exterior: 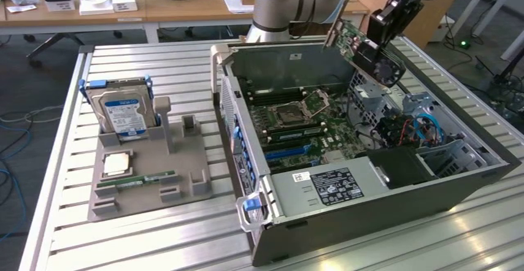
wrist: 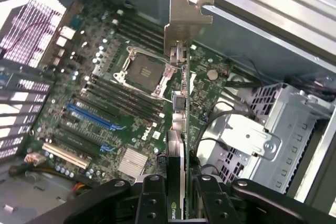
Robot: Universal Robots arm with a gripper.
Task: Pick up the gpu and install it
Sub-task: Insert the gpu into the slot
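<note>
Gpu [exterior: 350,38] hangs tilted above the open computer case [exterior: 369,209], over the motherboard [exterior: 303,121] and not touching it, with your hand [exterior: 378,29] clamped across its two flat faces. You are holding it edge-on, probably so its lower edge can face the board, and its metal bracket [wrist: 184,24] juts out beyond the hand towards a case wall

The silvery-grey tubular arm [exterior: 274,7] has a pale blue joint cap, its black hand [wrist: 181,190] studded with screws.
</note>
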